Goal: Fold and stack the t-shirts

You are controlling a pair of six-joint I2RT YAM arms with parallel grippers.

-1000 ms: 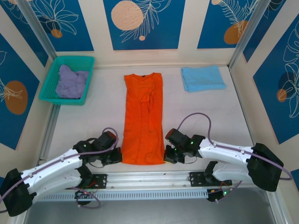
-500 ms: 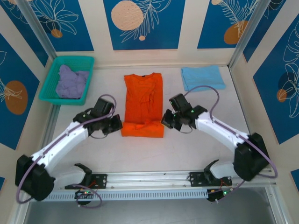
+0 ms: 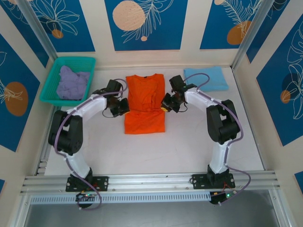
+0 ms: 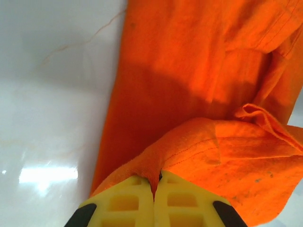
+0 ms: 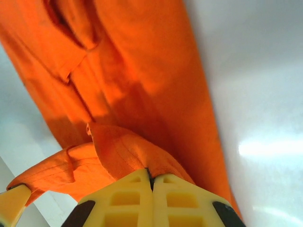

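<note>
Left pincer and right pincer are seen from above clamped on the hem of the bright orange cloth t-shirt, which has been carried from the near worktop edge over its middle. At the left wrist, the hem is pinched tight; at the right wrist, likewise. The halving fold is judged almost laid.

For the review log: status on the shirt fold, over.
Left gripper shut on orange t-shirt hem corner; right gripper shut on the other. Hem held over shirt's middle, fold unfinished. Blue t-shirt, lavender t-shirt clear of it.

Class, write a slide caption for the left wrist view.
Left gripper shut on a fold of the orange t-shirt over the white table.
</note>
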